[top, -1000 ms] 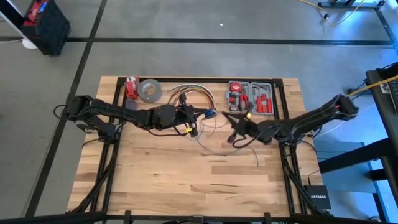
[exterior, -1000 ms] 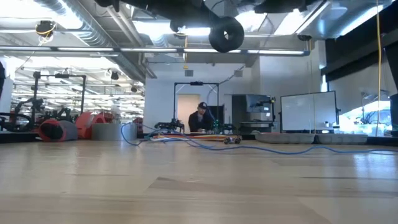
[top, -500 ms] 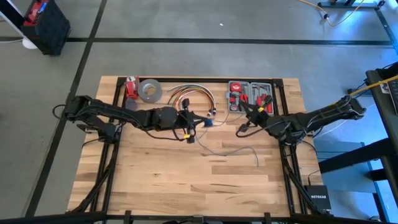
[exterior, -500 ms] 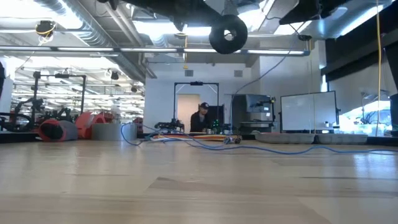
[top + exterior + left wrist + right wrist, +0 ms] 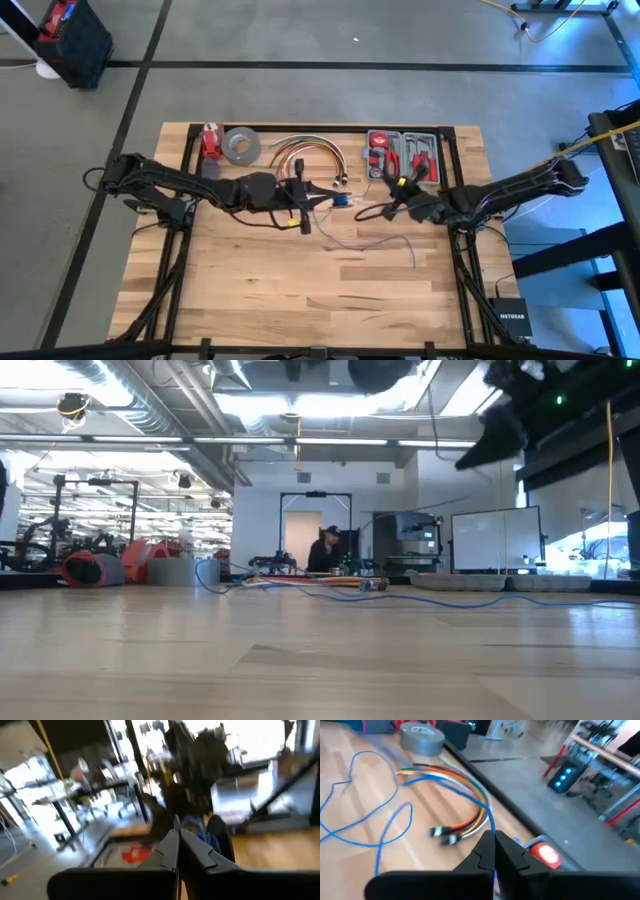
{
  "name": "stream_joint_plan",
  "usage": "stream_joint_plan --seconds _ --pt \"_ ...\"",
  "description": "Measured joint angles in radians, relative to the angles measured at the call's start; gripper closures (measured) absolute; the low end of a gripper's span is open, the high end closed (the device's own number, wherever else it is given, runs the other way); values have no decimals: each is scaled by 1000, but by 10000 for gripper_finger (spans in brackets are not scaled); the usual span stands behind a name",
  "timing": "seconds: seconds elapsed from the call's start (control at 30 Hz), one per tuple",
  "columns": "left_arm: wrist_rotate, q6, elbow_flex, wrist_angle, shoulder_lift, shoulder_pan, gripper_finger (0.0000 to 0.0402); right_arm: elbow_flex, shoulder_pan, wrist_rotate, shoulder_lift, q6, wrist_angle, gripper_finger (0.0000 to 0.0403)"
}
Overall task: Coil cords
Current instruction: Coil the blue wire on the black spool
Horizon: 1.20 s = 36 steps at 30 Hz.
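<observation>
High view: left gripper [image 5: 318, 197] and right gripper [image 5: 386, 207], both clamped, stretch the cord [image 5: 352, 212] between them mid-table, slack trailing toward five o'clock. Coiling is well under way; next wants a loop.

Right wrist view: fingers [image 5: 482, 851] pinch blue cord.

Low view: left gripper cut off overhead.

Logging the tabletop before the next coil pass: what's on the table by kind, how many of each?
Thin blue cord, pinched by the shut right gripper: 1
Bundle of orange, red and white cables: 1
Roll of grey tape: 1
Open tool case: 1
Small red item beside the tape: 1
Total: 5
</observation>
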Motion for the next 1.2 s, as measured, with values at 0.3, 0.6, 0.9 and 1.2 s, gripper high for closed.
stream_joint_plan --seconds 0.3,0.6,0.9,1.2 --pt "-4 -31 1 161 12 18 401 -125 0 -145 206 -70 583 401" --pt "-4 -32 1 169 13 29 401 -91 -9 -308 496 -151 1000 393" --pt "-4 -36 0 196 14 33 401 -9 -14 -326 698 -155 1001 392" --pt "-3 -38 0 171 14 33 401 0 0 -315 668 -180 947 321"
